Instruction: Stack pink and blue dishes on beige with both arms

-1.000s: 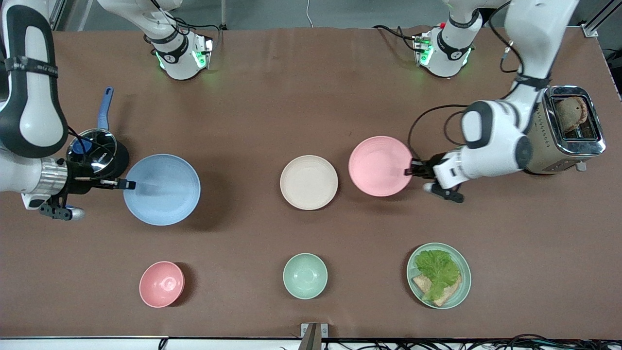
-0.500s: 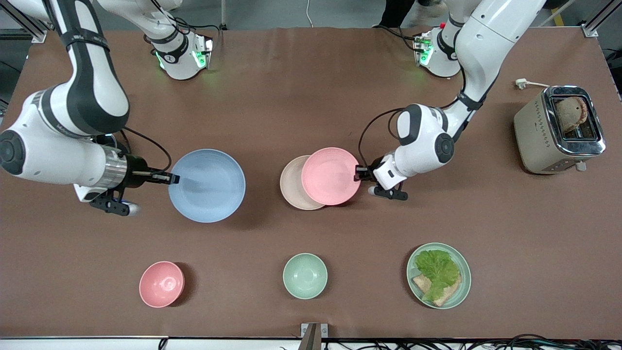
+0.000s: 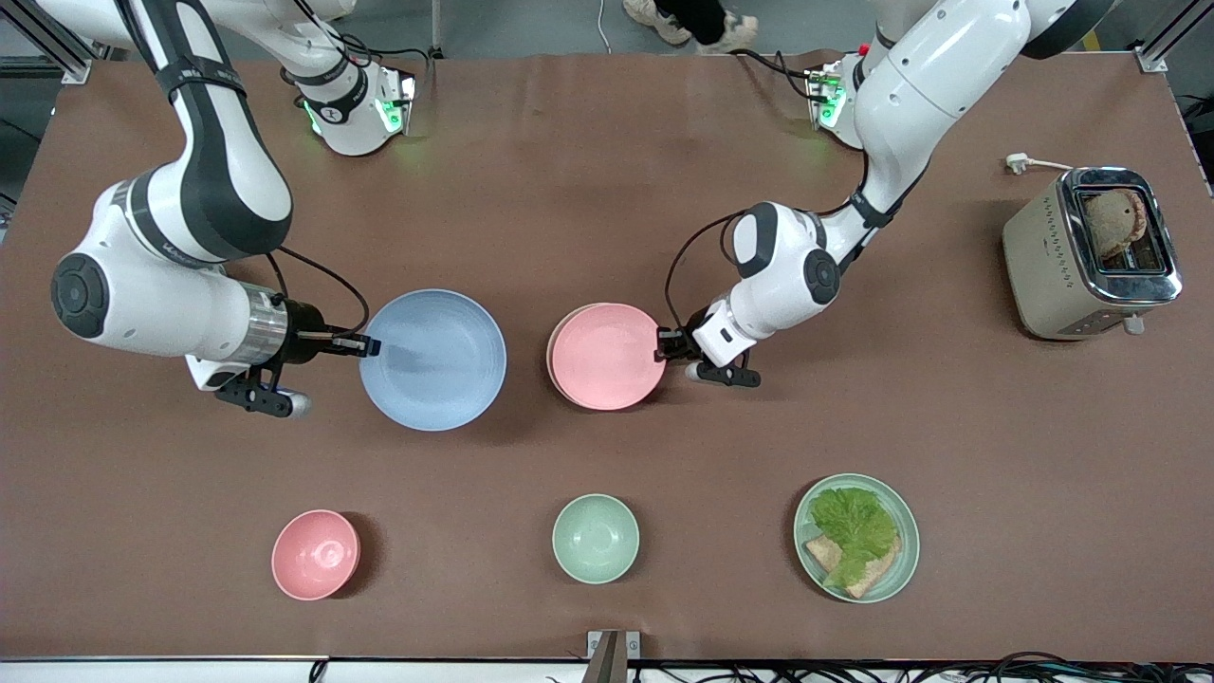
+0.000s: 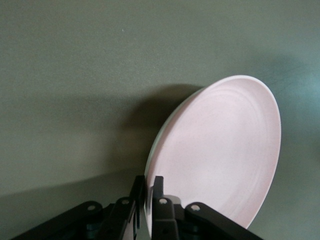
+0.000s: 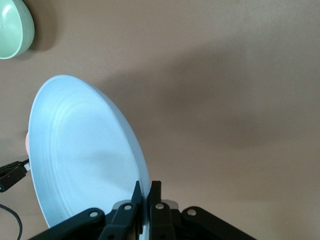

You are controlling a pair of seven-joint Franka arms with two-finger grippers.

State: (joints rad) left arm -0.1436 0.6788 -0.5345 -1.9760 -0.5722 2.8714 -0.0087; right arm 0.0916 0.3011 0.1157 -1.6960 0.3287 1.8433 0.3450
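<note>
The pale pink plate (image 3: 607, 356) is over the beige plate (image 3: 550, 353) and covers all but a thin sliver of its rim. My left gripper (image 3: 661, 343) is shut on the pink plate's rim at the edge toward the left arm's end. In the left wrist view its fingers pinch the pink plate (image 4: 225, 150) at the left gripper (image 4: 148, 182). The light blue plate (image 3: 433, 359) hangs well above the table beside the stack, toward the right arm's end. My right gripper (image 3: 365, 347) is shut on its rim. The right wrist view shows the blue plate (image 5: 80, 155) in the right gripper (image 5: 145, 187).
Nearer the front camera stand a small pink bowl (image 3: 316, 554), a small pale green bowl (image 3: 596, 538) and a green plate with lettuce and bread (image 3: 856, 538). A toaster (image 3: 1095, 254) holding bread sits at the left arm's end.
Both arms carried their plates toward the table's middle. The pink plate went from beside the beige plate to over it. The blue plate came closer to the stack.
</note>
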